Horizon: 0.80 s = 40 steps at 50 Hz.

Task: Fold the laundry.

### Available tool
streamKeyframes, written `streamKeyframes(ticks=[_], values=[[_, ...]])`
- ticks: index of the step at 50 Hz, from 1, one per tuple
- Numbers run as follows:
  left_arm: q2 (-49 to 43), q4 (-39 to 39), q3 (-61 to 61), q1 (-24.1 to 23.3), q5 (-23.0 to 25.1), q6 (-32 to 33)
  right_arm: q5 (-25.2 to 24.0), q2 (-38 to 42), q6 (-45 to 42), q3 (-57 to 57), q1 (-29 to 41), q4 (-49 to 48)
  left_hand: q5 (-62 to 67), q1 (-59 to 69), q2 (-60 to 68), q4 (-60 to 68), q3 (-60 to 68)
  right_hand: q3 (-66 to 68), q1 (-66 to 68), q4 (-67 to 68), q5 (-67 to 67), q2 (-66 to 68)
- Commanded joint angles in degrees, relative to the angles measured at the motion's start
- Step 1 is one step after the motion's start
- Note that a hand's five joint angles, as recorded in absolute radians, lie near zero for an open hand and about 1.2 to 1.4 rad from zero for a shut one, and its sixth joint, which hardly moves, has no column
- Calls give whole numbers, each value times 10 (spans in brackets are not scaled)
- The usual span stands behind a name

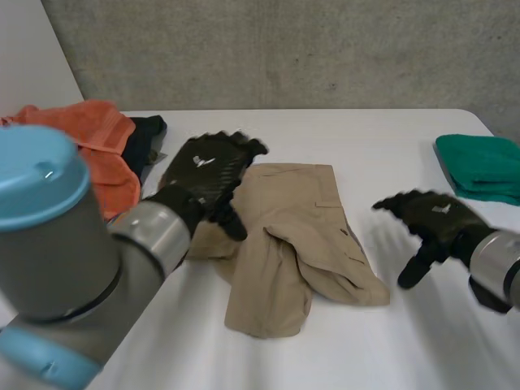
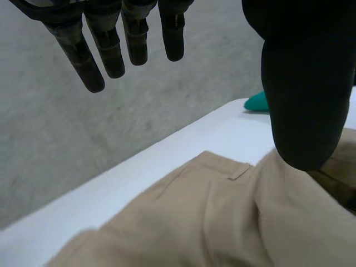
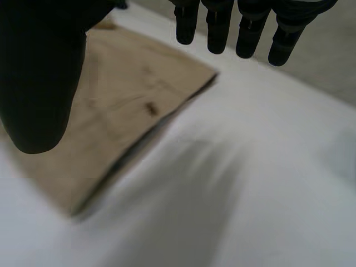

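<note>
1. The tan trousers (image 1: pixel 292 244) lay in the middle of the white table (image 1: pixel 382 146). The waistband end was on the far side, and the near part was bunched, with one layer turned loosely over another.
2. My left hand (image 1: pixel 213 166) hung over the left far part of the trousers with its fingers straight and spread, holding nothing. In the left wrist view the thumb sat over the cloth, but I could not tell whether it touched.
3. My right hand (image 1: pixel 431 215) was over bare table just to the right of the trousers. Its fingers were relaxed and apart, and it was empty too.
4. An orange towel (image 1: pixel 101 142) and a dark garment (image 1: pixel 146 134) waited at the far left. A green cloth (image 1: pixel 479 166) sat at the far right, well apart from the work.
5. I judged the step in hand to be the fold of the trousers. They were partly doubled over but not yet flat or squared, and neither hand had a grip on them.
6. As I read it, the next move called for both hands to come down onto the cloth. The left would hold down or pinch the left edge while the right took the right edge near the rumpled flap. Together they could draw the loose layer smooth before folding it again.
</note>
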Motion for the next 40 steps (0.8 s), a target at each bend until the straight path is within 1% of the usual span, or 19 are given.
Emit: streamKeyframes(ticks=[1, 4, 5, 8, 10, 11, 12, 13, 15, 17, 18, 23, 29, 30, 33, 35, 36, 38, 40], values=[[19, -11, -97, 9, -18, -132, -13, 23, -1, 65, 44, -79, 12, 2, 5, 4, 0, 4, -6, 0, -6, 3], [15, -21, -114, 12, -12, -170, -10, 52, 0, 77, 58, -114, 29, 19, 21, 21, 17, 59, 50, 55, 50, 59], [3, -29, -121, 18, -3, -195, -10, 59, 0, 77, 60, -121, 37, 27, 30, 30, 26, 80, 70, 75, 70, 79], [-31, -34, -117, 24, 15, -219, -10, 82, -1, 78, 63, -144, 56, 46, 48, 48, 44, 222, 213, 218, 213, 222], [-47, -35, -112, 26, 28, -227, -9, 91, -2, 77, 66, -167, 64, 54, 57, 57, 53, 402, 392, 398, 392, 401], [-72, -34, -99, 27, 46, -232, -9, 93, -3, 77, 67, -174, 106, 96, 98, 98, 94, 463, 453, 458, 453, 462], [-82, -34, -92, 27, 51, -232, -9, 95, -7, 77, 71, -189, 121, 111, 114, 114, 110, 598, 589, 594, 588, 598], [-89, -35, -85, 27, 53, -234, -8, 95, -9, 76, 74, -204, 135, 125, 127, 127, 123, 681, 671, 676, 671, 680], [-121, -36, -60, 24, 56, -236, -3, 95, -10, 75, 77, -218, 260, 250, 253, 253, 249, 681, 672, 677, 672, 681], [-135, -35, -48, 20, 53, -235, 5, 92, -10, 73, 79, -223, 323, 313, 316, 315, 311, 681, 672, 677, 672, 681], [-147, -34, -36, 19, 50, -234, 10, 90, -10, 72, 79, -223, 411, 402, 404, 404, 400, 681, 672, 677, 672, 681], [-173, -34, -12, 20, 44, -234, 28, 70, -14, 70, 76, -222, 657, 647, 650, 650, 646, 681, 672, 677, 672, 681], [-162, -44, 3, 20, 3, -223, 32, 30, -41, 63, 68, -218, 658, 648, 650, 650, 646, 681, 672, 677, 672, 681], [-132, -52, 7, 20, -10, -219, 32, 11, -53, 56, 68, -215, 658, 648, 650, 650, 646, 681, 672, 677, 672, 681], [-66, -72, 10, 27, -21, -205, 33, -31, -80, 35, 67, -204, 658, 648, 650, 650, 646, 681, 672, 677, 672, 681], [-4, -86, 18, 37, -22, -177, 32, -55, -91, 21, 67, -193, 658, 648, 650, 650, 646, 681, 672, 677, 672, 681], [34, -94, 31, 47, -21, -149, 32, -75, -98, 6, 66, -183, 658, 648, 650, 650, 646, 681, 672, 677, 672, 681], [63, -102, 44, 55, -20, -122, 32, -98, -103, -14, 66, -170, 658, 648, 650, 650, 646, 681, 672, 677, 672, 681], [105, -113, 66, 62, -20, -73, 33, -119, -103, -50, 67, -145, 658, 648, 650, 650, 646, 681, 672, 677, 672, 681]])
